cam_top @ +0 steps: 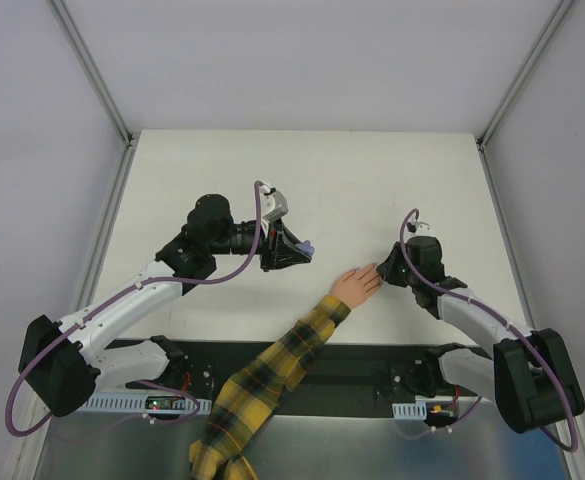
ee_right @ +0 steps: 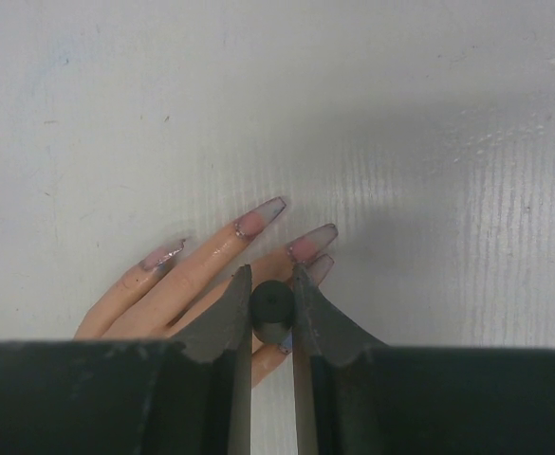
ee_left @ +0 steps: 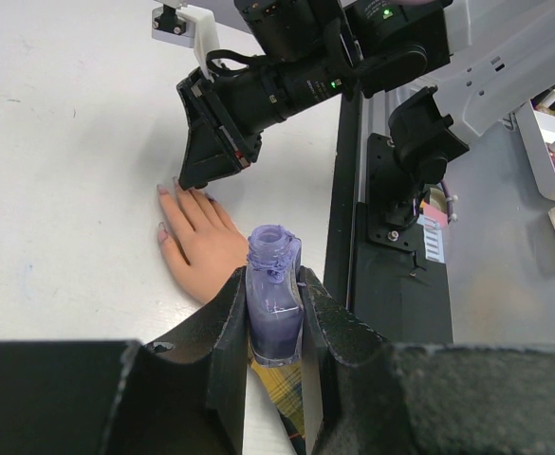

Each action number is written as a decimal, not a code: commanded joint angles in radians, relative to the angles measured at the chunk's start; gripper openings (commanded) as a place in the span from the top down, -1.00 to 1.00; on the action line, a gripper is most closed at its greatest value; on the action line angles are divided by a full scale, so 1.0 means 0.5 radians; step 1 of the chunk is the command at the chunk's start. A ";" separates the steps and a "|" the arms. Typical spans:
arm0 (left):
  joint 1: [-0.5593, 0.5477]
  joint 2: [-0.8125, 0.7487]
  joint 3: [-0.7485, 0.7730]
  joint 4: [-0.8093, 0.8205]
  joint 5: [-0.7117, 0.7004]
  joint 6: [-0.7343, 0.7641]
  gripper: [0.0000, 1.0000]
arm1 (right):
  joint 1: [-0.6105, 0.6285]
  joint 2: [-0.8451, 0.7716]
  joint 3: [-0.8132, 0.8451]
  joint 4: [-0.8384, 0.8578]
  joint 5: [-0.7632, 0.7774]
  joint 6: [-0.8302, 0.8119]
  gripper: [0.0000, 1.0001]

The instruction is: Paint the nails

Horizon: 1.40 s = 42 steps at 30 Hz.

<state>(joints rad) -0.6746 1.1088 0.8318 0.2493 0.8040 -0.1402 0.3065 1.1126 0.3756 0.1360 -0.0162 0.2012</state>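
A peach-skinned hand (cam_top: 355,285) lies flat on the white table, its arm in a yellow-and-black plaid sleeve (cam_top: 272,370). The nails (ee_right: 268,210) are long and pale pink with purple smears at their edges. My right gripper (ee_right: 270,275) hangs just above the fingers (ee_right: 201,270), shut on a dark round cap (ee_right: 270,308); whatever hangs below the cap is hidden. My left gripper (ee_left: 273,280) is shut on a small purple bottle (ee_left: 274,303), upright with its neck uncapped, held left of the hand (ee_left: 201,246). Seen from the left wrist, the right gripper (ee_left: 187,180) touches down at the fingertips.
The black base rail (cam_top: 352,365) runs along the near table edge, with the sleeve lying across it. A white tray (ee_left: 552,142) sits off the table beyond the right arm's base. Grey walls close in the table on three sides.
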 commanded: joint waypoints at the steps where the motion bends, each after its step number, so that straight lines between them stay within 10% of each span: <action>1: -0.007 -0.002 0.088 0.112 0.067 -0.014 1.00 | 0.016 0.023 0.013 0.053 0.008 0.003 0.99; 42: -0.007 -0.006 0.085 0.118 0.064 -0.008 1.00 | -0.036 0.094 0.050 0.200 0.134 0.012 0.99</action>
<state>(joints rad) -0.6746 1.1110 0.8318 0.2550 0.8062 -0.1410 0.2943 1.1599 0.3775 0.1730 0.0513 0.2012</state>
